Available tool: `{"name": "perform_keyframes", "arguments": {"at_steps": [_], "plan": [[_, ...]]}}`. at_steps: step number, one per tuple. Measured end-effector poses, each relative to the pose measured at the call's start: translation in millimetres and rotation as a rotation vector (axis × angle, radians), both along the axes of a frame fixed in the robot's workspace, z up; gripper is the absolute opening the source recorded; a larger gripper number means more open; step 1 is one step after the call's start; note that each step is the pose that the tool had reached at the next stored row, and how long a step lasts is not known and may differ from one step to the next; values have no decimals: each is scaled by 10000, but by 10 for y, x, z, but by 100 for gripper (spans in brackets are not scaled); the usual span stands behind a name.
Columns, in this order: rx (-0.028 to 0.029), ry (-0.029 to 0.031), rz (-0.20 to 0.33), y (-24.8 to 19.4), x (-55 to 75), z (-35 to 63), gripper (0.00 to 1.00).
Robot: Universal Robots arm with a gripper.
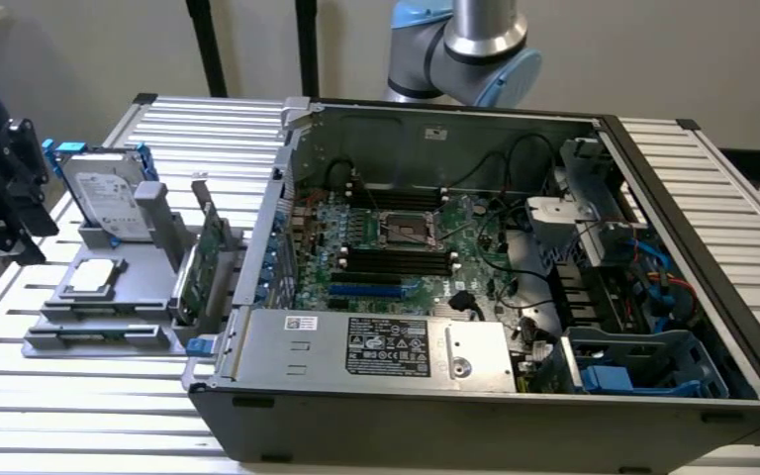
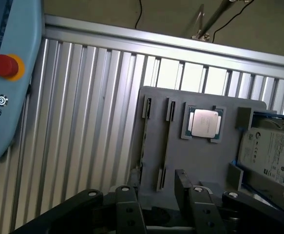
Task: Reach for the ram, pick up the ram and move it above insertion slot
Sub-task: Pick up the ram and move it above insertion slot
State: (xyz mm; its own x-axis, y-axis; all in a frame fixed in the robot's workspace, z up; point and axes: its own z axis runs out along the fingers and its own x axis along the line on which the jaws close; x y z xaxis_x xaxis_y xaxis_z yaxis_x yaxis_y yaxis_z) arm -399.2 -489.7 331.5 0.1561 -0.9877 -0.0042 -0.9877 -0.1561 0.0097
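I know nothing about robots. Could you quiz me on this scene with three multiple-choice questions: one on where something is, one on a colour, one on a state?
1. Where is the hard drive? A: inside the case. B: on the grey tray. C: on the floor.
2. What colour is the button on the pendant? A: green. B: red. C: white.
3. How is the gripper? A: shut on a chip. B: shut on the drive. C: open, holding nothing.
Answers: 1 B, it stands on the tray; 2 B, it is plainly red; 3 C, its fingers stand apart with nothing between them.
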Motion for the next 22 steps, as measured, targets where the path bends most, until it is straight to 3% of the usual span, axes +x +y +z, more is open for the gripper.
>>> {"name": "perform_keyframes", "arguments": {"at_steps": [22], "plan": [[0, 0, -55, -104, 0, -400, 42]]}}
